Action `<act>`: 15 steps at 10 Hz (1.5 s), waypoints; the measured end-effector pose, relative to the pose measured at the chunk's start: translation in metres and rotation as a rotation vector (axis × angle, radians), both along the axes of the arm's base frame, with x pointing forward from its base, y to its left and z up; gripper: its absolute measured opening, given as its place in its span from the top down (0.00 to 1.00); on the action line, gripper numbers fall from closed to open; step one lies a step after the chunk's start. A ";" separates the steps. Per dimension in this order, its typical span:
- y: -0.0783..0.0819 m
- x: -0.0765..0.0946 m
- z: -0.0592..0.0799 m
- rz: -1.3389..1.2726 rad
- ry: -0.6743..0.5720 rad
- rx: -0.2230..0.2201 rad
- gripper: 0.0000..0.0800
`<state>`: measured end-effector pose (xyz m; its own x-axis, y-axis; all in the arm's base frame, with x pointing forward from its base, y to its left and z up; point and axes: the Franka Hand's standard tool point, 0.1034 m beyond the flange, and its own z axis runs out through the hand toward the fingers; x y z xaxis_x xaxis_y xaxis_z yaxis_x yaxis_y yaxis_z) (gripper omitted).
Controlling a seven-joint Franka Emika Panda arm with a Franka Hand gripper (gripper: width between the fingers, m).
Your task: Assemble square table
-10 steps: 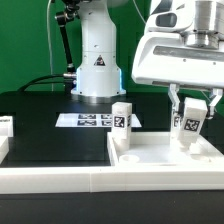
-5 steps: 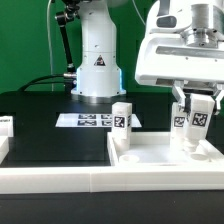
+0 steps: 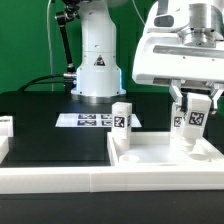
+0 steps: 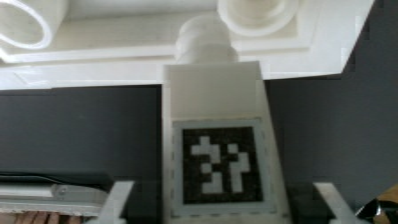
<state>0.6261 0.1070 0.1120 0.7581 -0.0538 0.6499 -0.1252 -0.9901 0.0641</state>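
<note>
Holding leg (image 3: 192,121) clamped btwn jaws, long axis upright, peg end down over tabletop (image 3: 150,160) at ext. view's right, corner socket (image 4: 258,12) just beside peg tip.

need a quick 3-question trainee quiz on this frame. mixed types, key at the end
1. True or false: the gripper is shut on a tagged leg.
2. Pick one. The other upright leg stands: A) toward the exterior view's left of the gripped one; B) toward the exterior view's right of it; C) on the flat board by the robot base.
3. Name it: which thin flat thing with several tags lies on the black table in front of the robot base?

Key: 1 true. 2 A. 3 the marker board.
</note>
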 end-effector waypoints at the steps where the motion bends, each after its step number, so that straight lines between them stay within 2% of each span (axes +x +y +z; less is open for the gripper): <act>1: -0.003 0.004 0.005 -0.005 -0.027 0.018 0.64; 5: -0.018 0.008 0.006 -0.026 -0.006 0.091 0.64; 9: -0.018 0.006 0.005 -0.028 -0.005 0.090 0.64; 13: 0.000 0.000 -0.002 -0.014 0.012 0.112 0.64; 15: 0.004 0.003 0.001 -0.013 0.008 0.118 0.64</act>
